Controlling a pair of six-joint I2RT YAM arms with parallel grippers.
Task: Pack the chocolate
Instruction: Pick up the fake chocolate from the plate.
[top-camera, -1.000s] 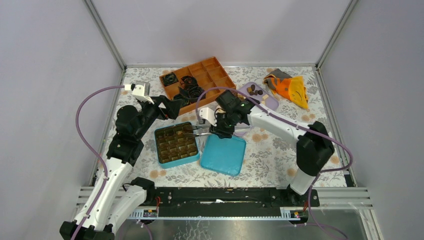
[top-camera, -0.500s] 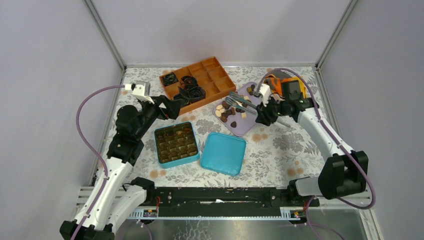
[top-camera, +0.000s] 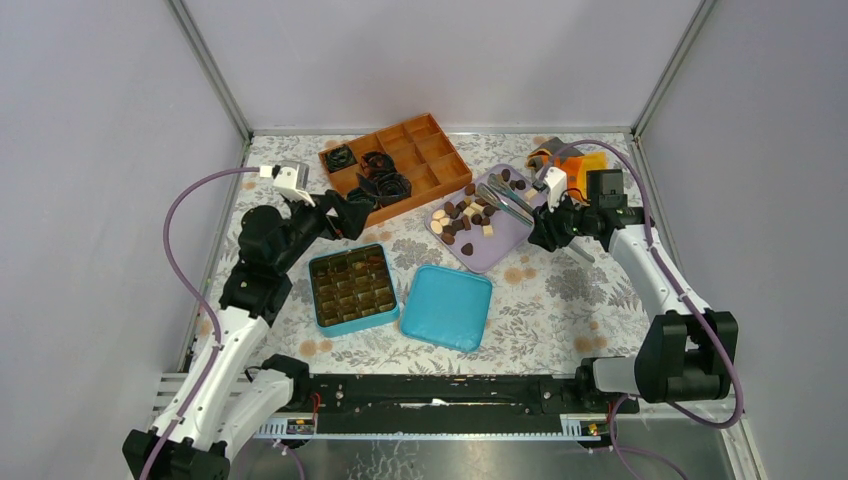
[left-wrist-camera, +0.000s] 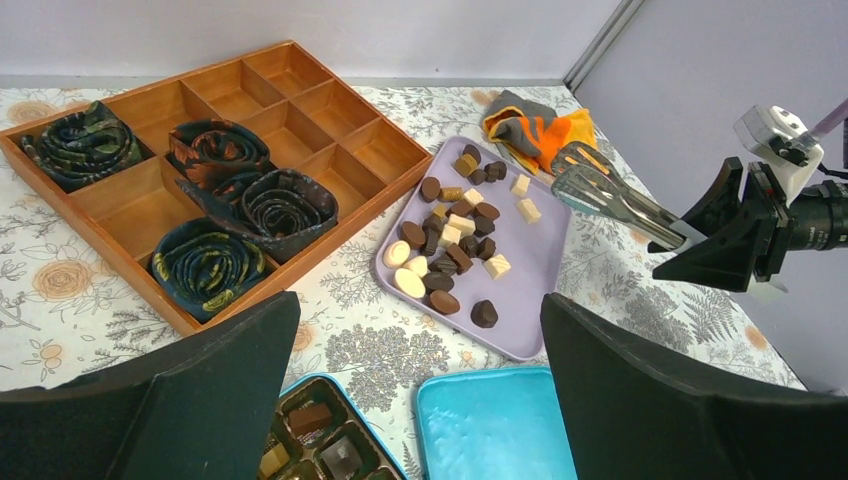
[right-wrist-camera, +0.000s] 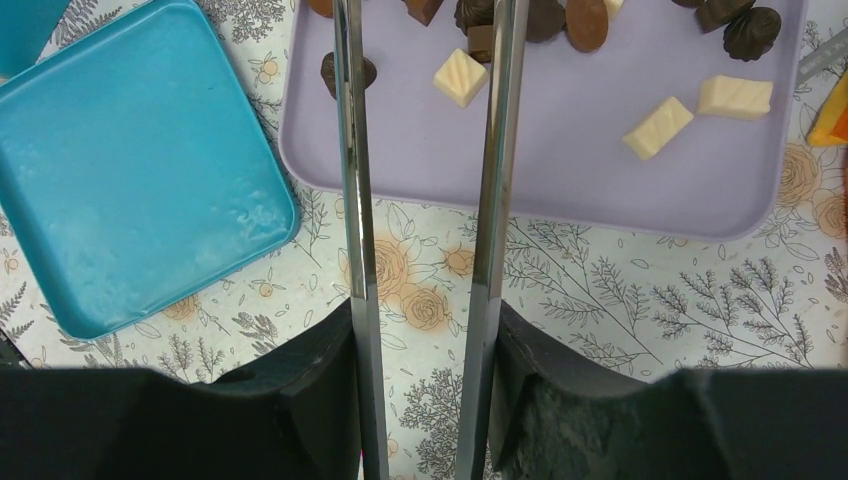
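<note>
The chocolate (top-camera: 462, 215) (left-wrist-camera: 445, 240) (right-wrist-camera: 460, 77) lies as several dark, brown and white pieces on a purple tray (top-camera: 500, 243) (left-wrist-camera: 545, 265) (right-wrist-camera: 560, 180). More pieces sit in the cells of a teal box (top-camera: 351, 287) (left-wrist-camera: 305, 418). My right gripper (top-camera: 548, 226) (left-wrist-camera: 745, 235) (right-wrist-camera: 425, 340) is shut on metal tongs (top-camera: 505, 200) (left-wrist-camera: 610, 195) (right-wrist-camera: 350, 200). The tong arms stand apart and reach over the tray's far half. My left gripper (top-camera: 352, 213) (left-wrist-camera: 420, 310) is open and empty, above the table between the box and the tray.
The teal lid (top-camera: 447, 307) (left-wrist-camera: 495, 425) (right-wrist-camera: 130, 180) lies flat, right of the box. A wooden divided tray (top-camera: 425, 150) (left-wrist-camera: 290, 110) at the back holds dark rolled-up cloths. An orange and grey cloth (top-camera: 582, 172) (left-wrist-camera: 540, 125) lies at the back right.
My right arm has swung with the tongs from the teal box to the purple tray at the right. My left arm has shifted slightly.
</note>
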